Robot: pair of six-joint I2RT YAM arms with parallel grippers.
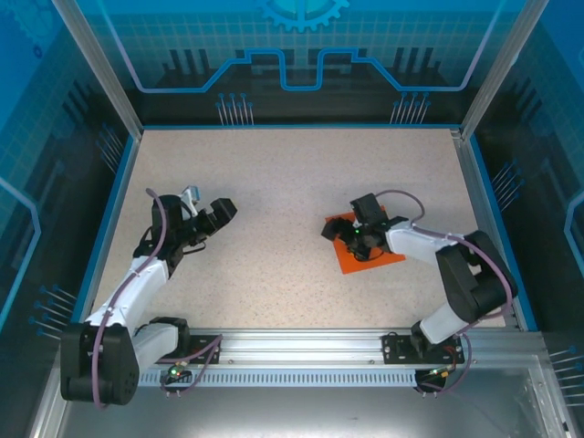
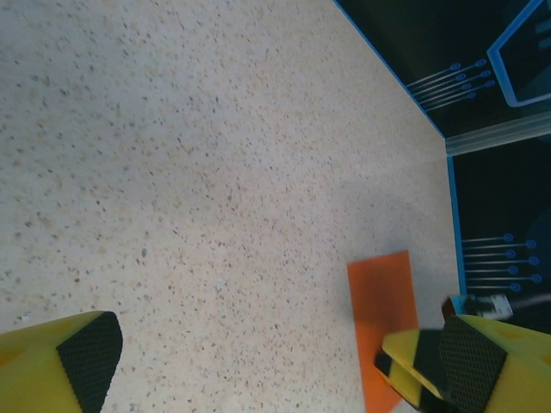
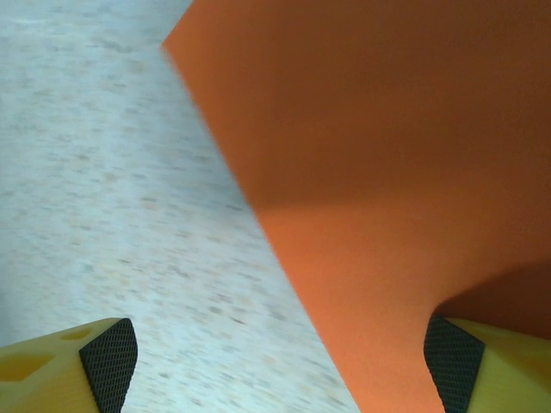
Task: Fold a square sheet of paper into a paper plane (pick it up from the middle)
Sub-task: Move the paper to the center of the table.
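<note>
The square sheet of paper is bright orange and lies flat on the speckled table, right of centre. My right gripper hovers low over the sheet's left part, partly hiding it. In the right wrist view the jaws stand wide open and straddle the sheet's edge, one pad above orange and the other pad above bare table. My left gripper sits far to the left, open and holding nothing. Its wrist view sees the sheet at a distance.
The speckled table is ringed by a blue rim and dark enclosure walls. An aluminium rail carrying both arm bases runs along the near edge. Bare tabletop lies between the two grippers.
</note>
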